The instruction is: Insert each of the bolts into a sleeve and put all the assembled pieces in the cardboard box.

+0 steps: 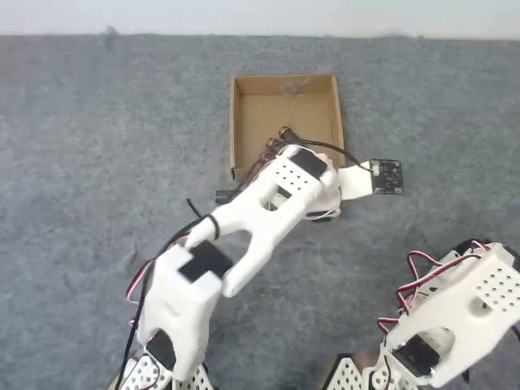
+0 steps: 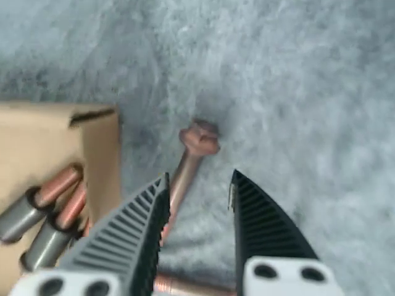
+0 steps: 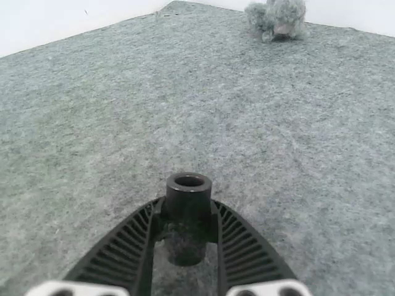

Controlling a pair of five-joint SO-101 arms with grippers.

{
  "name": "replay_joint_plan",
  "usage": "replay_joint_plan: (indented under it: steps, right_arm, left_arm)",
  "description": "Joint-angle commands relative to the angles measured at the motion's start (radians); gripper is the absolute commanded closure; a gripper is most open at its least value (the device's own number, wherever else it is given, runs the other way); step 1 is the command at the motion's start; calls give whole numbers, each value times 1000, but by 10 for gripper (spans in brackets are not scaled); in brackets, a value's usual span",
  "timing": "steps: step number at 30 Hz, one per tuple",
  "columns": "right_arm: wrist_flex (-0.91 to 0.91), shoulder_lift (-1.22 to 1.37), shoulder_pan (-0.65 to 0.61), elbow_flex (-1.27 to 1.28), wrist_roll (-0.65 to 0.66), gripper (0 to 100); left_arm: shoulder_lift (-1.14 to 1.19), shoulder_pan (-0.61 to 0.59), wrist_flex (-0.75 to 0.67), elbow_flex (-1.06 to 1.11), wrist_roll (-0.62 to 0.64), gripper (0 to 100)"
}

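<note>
Left claw (image 2: 200, 177) open, over a bare bolt (image 2: 199, 139) on the surface (image 2: 308, 92). Cardboard box (image 2: 99, 154) just beside it holds assembled pieces (image 2: 43, 209). Right claw (image 3: 187, 209) clamps a sleeve (image 3: 188, 194).

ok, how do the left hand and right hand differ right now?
The left hand is open; the right hand is shut on a dark sleeve. The left hand hangs over a loose copper bolt beside the cardboard box; the right hand is over carpet, away from the box. Both have black ribbed fingers.
</note>
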Motion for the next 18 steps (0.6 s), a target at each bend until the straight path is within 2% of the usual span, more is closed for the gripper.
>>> replay_joint_plan:
  steps: [1,9,14,18]
  right_arm:
    - [-33,-10,5,-12,-11,991]
    - [-33,-7,5,-11,-11,991]
    - [-33,-5,4,-11,-11,991]
    - [-33,-5,4,-11,-11,991]
  left_arm:
    - [52,5,0,-119,-9,848]
    - [224,-3,152,-352,-8,853]
    - [270,0,227,-418,-8,996]
    - [275,0,275,-421,-8,988]
